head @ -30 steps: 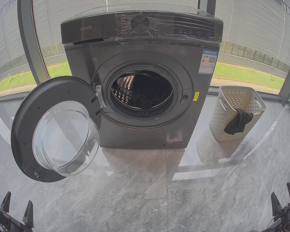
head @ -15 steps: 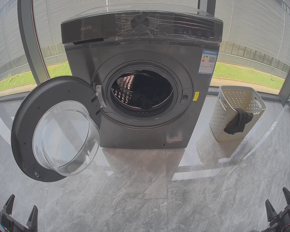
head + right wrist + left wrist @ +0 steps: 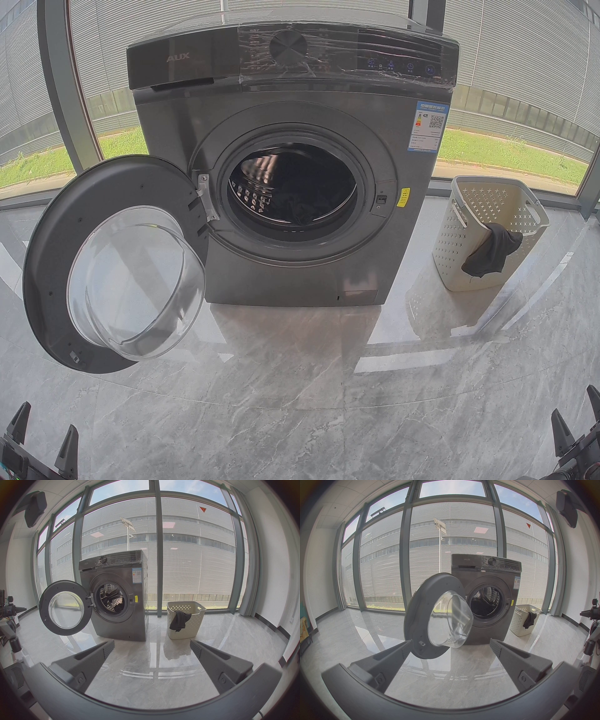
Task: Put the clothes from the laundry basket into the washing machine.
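Head view: garment (image 3: 492, 251) drapes basket (image 3: 465, 185) rim, well beyond right end effector (image 3: 573, 403).

What lies deep in the washing machine drum (image 3: 269, 187) and the laundry basket (image 3: 452, 250) cannot be told.

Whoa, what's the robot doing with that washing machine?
It is doing laundry. The washer has its door hanging wide open, and something dark seems to lie in the drum already. A dark cloth is draped over the rim of the white basket, which stands on the floor beside the washer. The left gripper and right gripper are low down, well back from both, jaws open and holding nothing. That cloth is not yet picked up.
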